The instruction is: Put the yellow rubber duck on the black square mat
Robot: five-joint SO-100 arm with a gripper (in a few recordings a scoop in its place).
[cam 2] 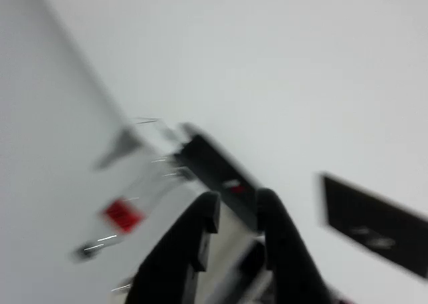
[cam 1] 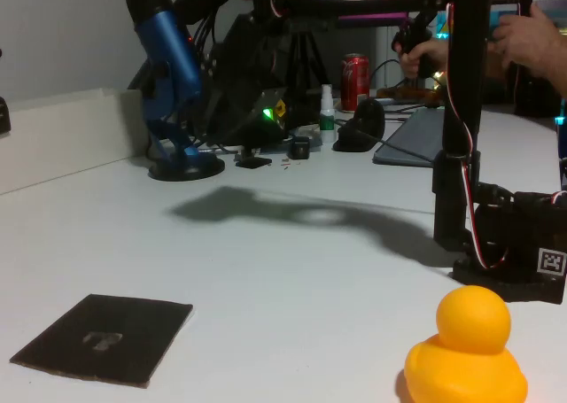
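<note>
Yellow rubber duck [cam 1: 467, 350] (fixed view) sits on the table, ungripped.

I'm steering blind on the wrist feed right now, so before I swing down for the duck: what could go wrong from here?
1. The wrist view is motion-blurred, so lining up the claw could be off.
2. The yellow rubber duck sits close to the arm's base, leaving a cramped reach.
3. The black square mat lies far across the table; the round duck may slip during that carry.
</note>
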